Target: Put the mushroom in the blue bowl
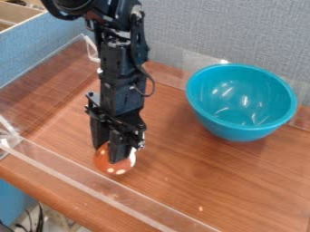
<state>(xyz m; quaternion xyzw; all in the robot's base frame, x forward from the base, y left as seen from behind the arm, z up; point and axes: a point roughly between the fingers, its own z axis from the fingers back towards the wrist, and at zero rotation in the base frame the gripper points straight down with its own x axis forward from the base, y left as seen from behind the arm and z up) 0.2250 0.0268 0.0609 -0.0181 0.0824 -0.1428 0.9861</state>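
Arm reaching straight down at the table's near edge

The wooden table is carrying the blue bowl toward its right edge; the black arm is standing vertical, its gripper pinching the mushroom near the front edge.

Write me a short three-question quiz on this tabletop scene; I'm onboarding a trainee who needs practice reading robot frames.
1. True or false: the mushroom already lies inside the blue bowl.
2. In the picture, the bowl stands to which side of the gripper: A left, B right, C directly behind?
3. What does the gripper have between its jaws?

Key
1. False. It is down at the wooden table, in front of and left of the bowl, which holds nothing visible.
2. B.
3. The mushroom; the jaws are shut on it, gripper pointing straight down.
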